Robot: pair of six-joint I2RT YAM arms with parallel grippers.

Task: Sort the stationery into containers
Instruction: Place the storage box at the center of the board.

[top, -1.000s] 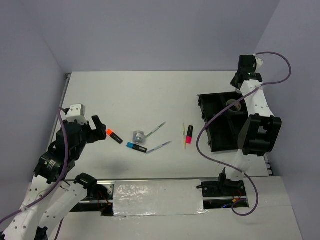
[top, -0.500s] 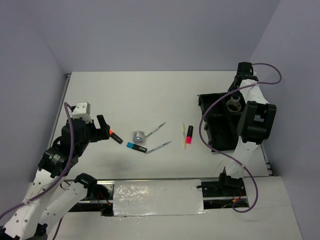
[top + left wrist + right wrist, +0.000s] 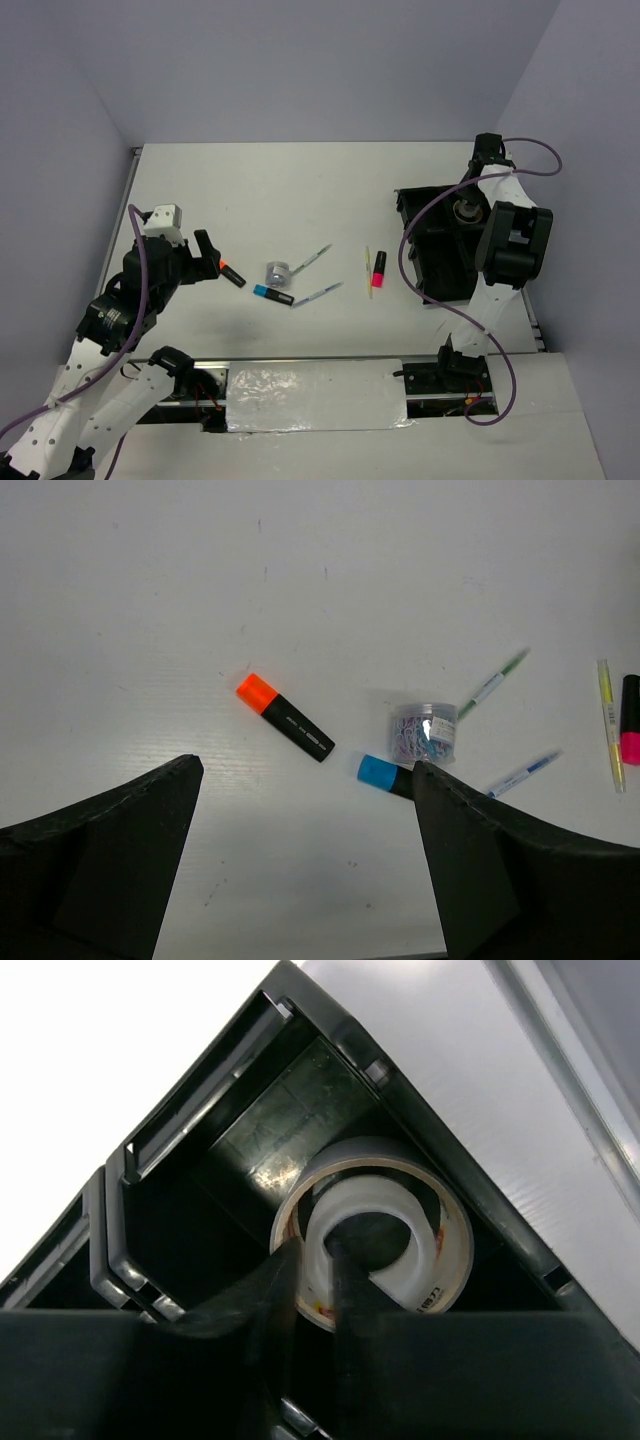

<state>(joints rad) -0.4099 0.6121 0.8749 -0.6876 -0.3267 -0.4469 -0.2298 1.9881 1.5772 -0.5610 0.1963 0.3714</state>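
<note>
My right gripper (image 3: 312, 1252) is opening at the rim of a tape roll (image 3: 425, 1215), one finger inside the ring and one outside, down in the far corner compartment of the black organiser tray (image 3: 200, 1140). From above, the roll (image 3: 465, 211) sits in the tray (image 3: 440, 262). My left gripper (image 3: 305, 768) is open and empty above the table, just left of the orange highlighter (image 3: 285, 717), (image 3: 229, 272). Near it lie the blue highlighter (image 3: 385, 774), the silver cylinder (image 3: 424, 731), two white pens (image 3: 492, 684) (image 3: 522, 773), the yellow stick (image 3: 610, 724) and the pink highlighter (image 3: 630, 732).
The tray stands at the table's right side, its other compartments dark. A purple cable (image 3: 410, 260) loops from the right arm across the tray's left wall. The table's left edge (image 3: 128, 200) meets the wall.
My right wrist has dropped from above the tray's far corner down into its compartment with the tape roll. My left gripper has moved slightly toward the orange highlighter, then stayed.
</note>
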